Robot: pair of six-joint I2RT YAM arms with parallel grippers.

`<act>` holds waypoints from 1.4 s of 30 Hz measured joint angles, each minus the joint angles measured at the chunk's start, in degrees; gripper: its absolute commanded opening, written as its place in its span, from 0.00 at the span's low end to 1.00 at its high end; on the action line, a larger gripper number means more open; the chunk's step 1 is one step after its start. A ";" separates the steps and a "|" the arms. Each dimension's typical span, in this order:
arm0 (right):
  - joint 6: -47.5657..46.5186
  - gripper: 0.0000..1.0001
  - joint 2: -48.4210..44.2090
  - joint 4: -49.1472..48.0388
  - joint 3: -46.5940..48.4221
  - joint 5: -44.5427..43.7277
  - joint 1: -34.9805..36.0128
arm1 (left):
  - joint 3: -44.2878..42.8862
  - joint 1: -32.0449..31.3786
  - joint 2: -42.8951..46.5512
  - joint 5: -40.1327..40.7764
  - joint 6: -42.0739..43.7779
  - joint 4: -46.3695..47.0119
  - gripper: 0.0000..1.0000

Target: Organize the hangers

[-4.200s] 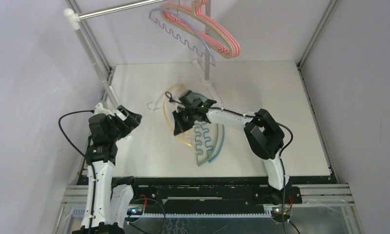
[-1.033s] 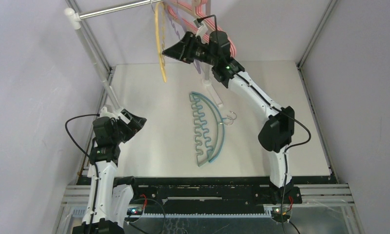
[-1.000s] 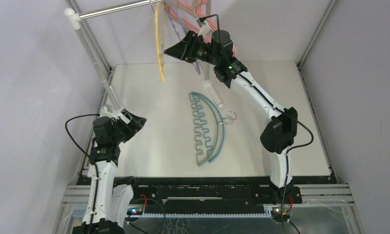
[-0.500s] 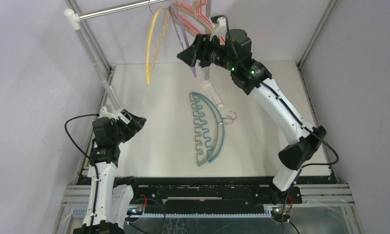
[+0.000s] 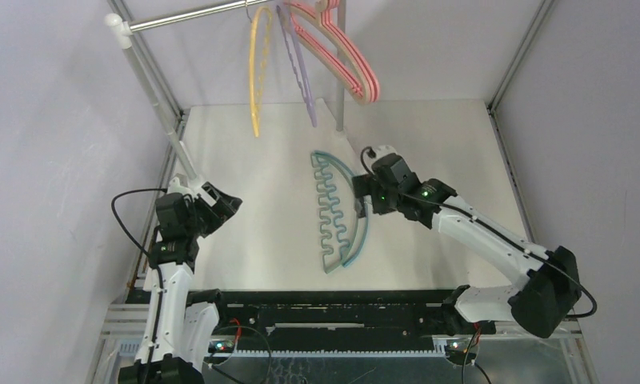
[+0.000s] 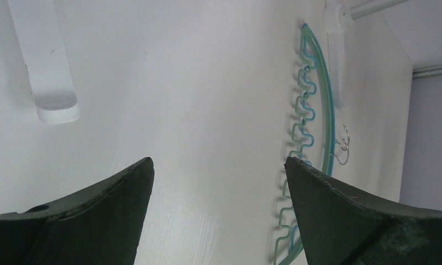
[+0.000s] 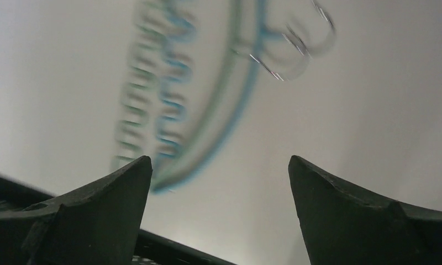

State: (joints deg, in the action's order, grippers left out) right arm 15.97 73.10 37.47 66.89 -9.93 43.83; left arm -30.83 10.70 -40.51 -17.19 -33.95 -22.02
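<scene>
Four hangers hang from the silver rail (image 5: 189, 14): a yellow one (image 5: 255, 72), a lavender one (image 5: 299, 68) and a pink and tan pair (image 5: 349, 56). A teal and a green hanger (image 5: 341, 212) lie stacked on the table, seen sharp in the left wrist view (image 6: 314, 110) and blurred in the right wrist view (image 7: 169, 105). My right gripper (image 5: 362, 206) (image 7: 220, 161) hovers open and empty at their right side, over the hooks (image 7: 296, 55). At the table's left edge, my left gripper (image 5: 225, 204) (image 6: 219, 161) stands open and empty.
The rack's slanted left post (image 5: 153, 96) comes down just beside my left arm, its white foot (image 6: 53, 105) ahead of the left fingers. The rack's right post (image 5: 339, 104) stands behind the lying hangers. The white table (image 5: 429, 144) ends at grey walls.
My right gripper opened, let go of the yellow hanger on the rail, and dropped down to the teal and green hangers. The yellow hanger has swung on the rail. The left arm stayed put.
</scene>
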 measured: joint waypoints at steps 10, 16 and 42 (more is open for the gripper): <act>5.33 0.65 11.74 -6.40 -9.68 4.35 -6.14 | 0.00 0.00 -0.90 -0.02 0.94 -0.04 0.93; 7.34 0.54 20.92 -12.07 -9.03 7.41 -7.43 | 0.02 0.00 -0.42 -0.02 0.96 -0.31 0.92; 9.29 0.00 29.51 -17.49 -5.44 8.70 -9.66 | -1.38 -21.62 1.70 8.81 -0.42 -3.39 0.87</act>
State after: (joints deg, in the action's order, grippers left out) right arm 25.26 102.61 19.99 61.45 -1.23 34.17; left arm -32.21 -10.92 -38.81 -8.38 -34.37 -25.41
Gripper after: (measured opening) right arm 0.019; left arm 0.876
